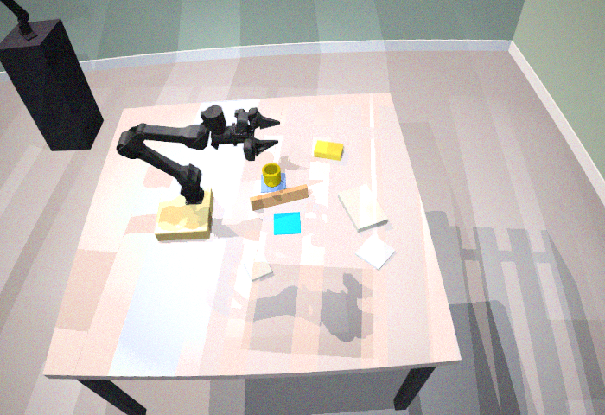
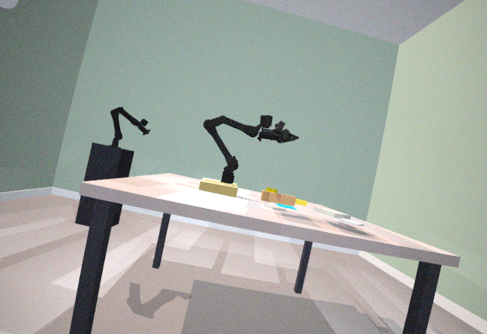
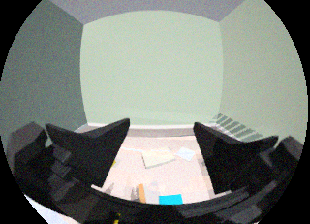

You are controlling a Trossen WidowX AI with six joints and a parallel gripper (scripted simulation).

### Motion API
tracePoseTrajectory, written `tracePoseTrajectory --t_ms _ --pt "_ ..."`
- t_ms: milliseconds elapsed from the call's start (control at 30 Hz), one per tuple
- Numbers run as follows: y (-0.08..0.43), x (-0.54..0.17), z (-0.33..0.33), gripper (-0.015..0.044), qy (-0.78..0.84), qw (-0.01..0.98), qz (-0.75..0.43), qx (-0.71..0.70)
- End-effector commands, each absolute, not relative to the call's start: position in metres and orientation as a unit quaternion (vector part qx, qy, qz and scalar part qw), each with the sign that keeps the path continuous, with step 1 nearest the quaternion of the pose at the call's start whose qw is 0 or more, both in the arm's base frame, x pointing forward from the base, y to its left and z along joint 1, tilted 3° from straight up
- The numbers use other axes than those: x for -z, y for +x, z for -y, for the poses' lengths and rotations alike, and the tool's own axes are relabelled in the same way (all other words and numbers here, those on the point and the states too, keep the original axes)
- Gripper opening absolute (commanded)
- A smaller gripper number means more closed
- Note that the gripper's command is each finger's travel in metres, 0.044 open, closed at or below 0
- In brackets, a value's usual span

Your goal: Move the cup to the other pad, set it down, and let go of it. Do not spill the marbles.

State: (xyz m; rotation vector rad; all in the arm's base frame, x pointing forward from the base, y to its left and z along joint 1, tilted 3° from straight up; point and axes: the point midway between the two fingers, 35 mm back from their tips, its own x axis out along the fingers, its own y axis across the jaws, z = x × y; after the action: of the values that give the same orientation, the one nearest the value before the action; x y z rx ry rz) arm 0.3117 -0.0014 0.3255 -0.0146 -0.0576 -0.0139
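Note:
The yellow cup (image 1: 271, 175) stands upright on the blue pad (image 1: 265, 188). In the exterior view only the top of the cup (image 2: 271, 189) shows behind a wooden bar. No marbles can be made out inside it. The other pad, cyan (image 1: 287, 223) (image 2: 286, 206) (image 3: 170, 200), lies bare on the near side of the bar. My gripper (image 1: 278, 131) (image 2: 298, 138) (image 3: 162, 123) is open and empty, held level high above the table, with its fingers pointing away from the arm's base.
The wooden bar (image 1: 279, 197) (image 2: 277, 197) (image 3: 141, 194) lies between the two pads. A yellow block (image 1: 328, 150) (image 2: 300, 202) lies beyond the cup. A cream slab (image 1: 362, 207) (image 3: 158, 159) and a white tile (image 1: 375, 252) (image 3: 185, 153) lie farther right. A small cream tile (image 1: 260, 270) lies nearer the front.

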Motion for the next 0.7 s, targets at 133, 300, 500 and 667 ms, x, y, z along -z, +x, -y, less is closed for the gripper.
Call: tracePoseTrajectory --t_ms 133,300,500,667 --pt "0.338 -0.266 -0.023 0.0269 0.104 0.986 -0.130 -0.014" --pt "0.341 -0.184 -0.058 0.0166 0.222 0.913 -0.342 0.021" --pt "0.314 -0.113 -0.086 0.0166 0.282 0.799 -0.514 0.131" --pt "0.273 -0.076 -0.102 0.0166 0.282 0.684 -0.621 0.260"
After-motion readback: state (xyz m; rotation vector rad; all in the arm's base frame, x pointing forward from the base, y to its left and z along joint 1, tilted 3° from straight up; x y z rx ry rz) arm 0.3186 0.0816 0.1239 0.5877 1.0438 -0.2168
